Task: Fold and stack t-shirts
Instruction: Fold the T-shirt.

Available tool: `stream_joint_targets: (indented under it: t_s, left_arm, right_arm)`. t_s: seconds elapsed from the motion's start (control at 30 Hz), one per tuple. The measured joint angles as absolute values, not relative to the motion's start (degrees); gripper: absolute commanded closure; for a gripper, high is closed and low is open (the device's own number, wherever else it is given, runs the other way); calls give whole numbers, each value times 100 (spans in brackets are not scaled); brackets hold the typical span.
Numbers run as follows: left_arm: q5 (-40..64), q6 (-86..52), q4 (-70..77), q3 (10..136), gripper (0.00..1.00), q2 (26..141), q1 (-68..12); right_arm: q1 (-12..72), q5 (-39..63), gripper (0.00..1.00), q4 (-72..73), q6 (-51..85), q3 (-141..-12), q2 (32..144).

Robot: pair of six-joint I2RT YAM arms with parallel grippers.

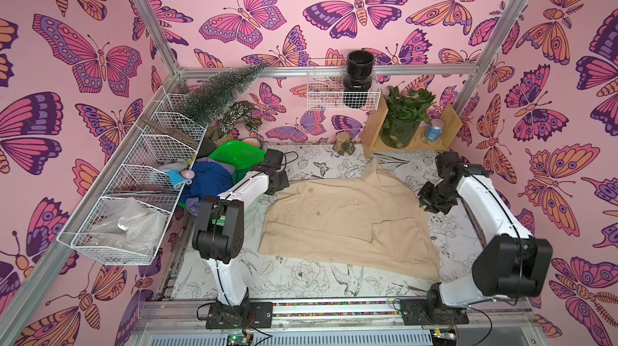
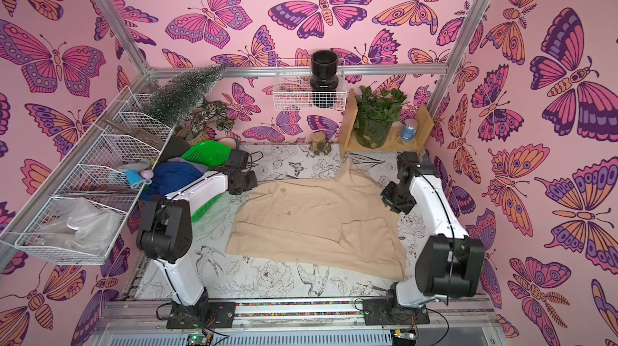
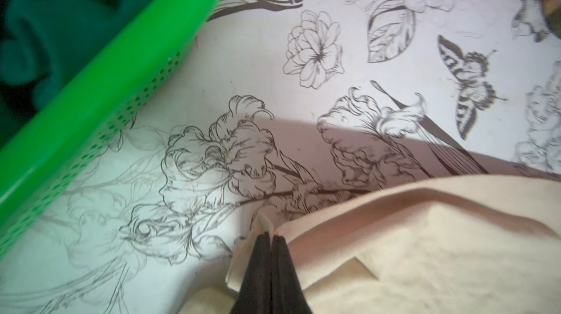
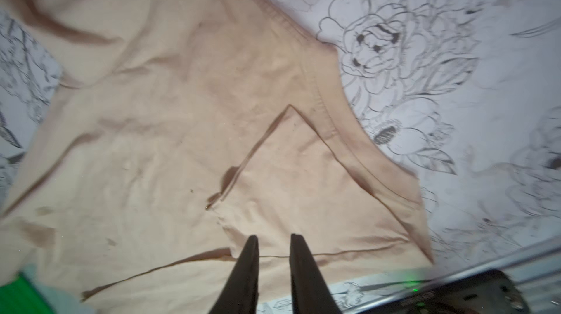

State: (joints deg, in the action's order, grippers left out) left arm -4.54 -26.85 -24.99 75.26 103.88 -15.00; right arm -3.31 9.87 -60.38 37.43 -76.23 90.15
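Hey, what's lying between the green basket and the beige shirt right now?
Only bare flower-printed table lies between the basket and the beige shirt. The left wrist view shows this plainly.

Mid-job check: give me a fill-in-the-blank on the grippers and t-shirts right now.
The left gripper is shut on the beige cloth t-shirt; the right gripper is ____.
The bright green perforated plastic basket holds a crumpled t-shirt coloured royal ____.
Only ____ t-shirt lies spread on the floral-print table.
Missing: open; blue; one.
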Motion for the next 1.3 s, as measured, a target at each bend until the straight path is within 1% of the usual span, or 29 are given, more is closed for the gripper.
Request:
stream_joint_targets:
  t_s: [0.13,0.27,0.43,0.53,0.67,0.87,0.9,1.13,1.3]
  left_arm:
    - [-471,-2757,-2530,7035,100,9767,-1756]
    - [-471,-2858,-2561,6600,100,9343,-1782]
    - [-499,-2921,-2707,6215,100,8936,-1865]
    - [-545,-2943,-2847,6020,100,8676,-1929]
    - [-593,-2987,-3013,5830,100,8307,-1942]
    - [-611,-3055,-3223,5721,100,7977,-1942]
    - [-611,-3059,-3256,5719,100,7953,-1942]
    - [-657,-3070,-3542,5717,100,7872,-1953]
    - [-711,-3098,-3653,5717,100,7865,-2023]
  right_arm:
    - [-744,2126,78,-5411,3765,-8130,10370]
    - [-819,2930,76,-5177,3704,-9212,11767]
    - [-816,3367,67,-5135,3518,-10503,12857]
    - [-819,3454,61,-5148,3413,-11050,13172]
    - [-819,3533,58,-5124,3328,-11522,13461]
    - [-816,3782,58,-4877,3382,-11655,14057]
    - [-834,4012,58,-4821,3424,-11662,14114]
    - [-810,4403,58,-4265,3841,-11795,14324]
    - [-648,4598,59,-3828,4095,-12005,14523]
